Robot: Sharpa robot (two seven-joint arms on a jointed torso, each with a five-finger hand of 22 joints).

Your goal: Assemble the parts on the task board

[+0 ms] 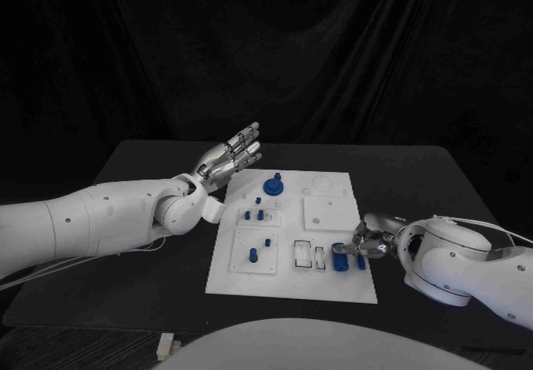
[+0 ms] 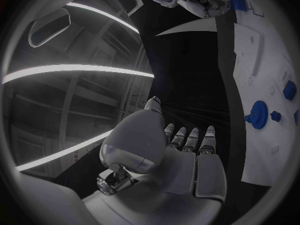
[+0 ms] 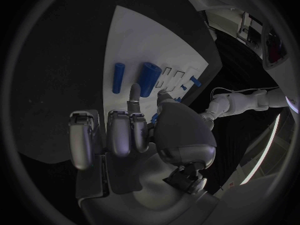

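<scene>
Task board point(image 1: 322, 285), head view: a flat white rectangular plate lying in the middle of the matte black table point(image 1: 133, 162), with raised square white panels and shallow slots on its face. Small blue parts sit on it: a round gear-shaped piece point(image 1: 273, 186) near the far edge, short pegs point(image 1: 259, 216) on the panel below it, and two cylinders, the thicker cylinder point(image 1: 339, 255) and the thin rod point(image 1: 360, 260), at the near right corner. No writing can be read on the board. The left hand point(image 1: 231, 159), silver and segmented on a smooth white arm, is raised above the table just left of the board, fingers extended and apart, holding nothing. The right hand point(image 1: 372, 240) rests at the board's right edge beside the two cylinders; whether it touches them I cannot tell from here.

Left wrist view: the left hand point(image 2: 181, 155) shows its palm and straight metallic fingers, empty. The board point(image 2: 265, 75) curves along one side, with the gear-shaped piece point(image 2: 258, 114) on it. The right hand point(image 2: 203, 0) shows at the board's far end.

Right wrist view: the right hand point(image 3: 134, 135) has its fingers partly curled, one fingertip reaching toward the thicker cylinder point(image 3: 148, 79); contact is unclear, and no grip shows. The thin rod point(image 3: 117, 77) lies parallel beside it on the board point(image 3: 156, 40).
</scene>
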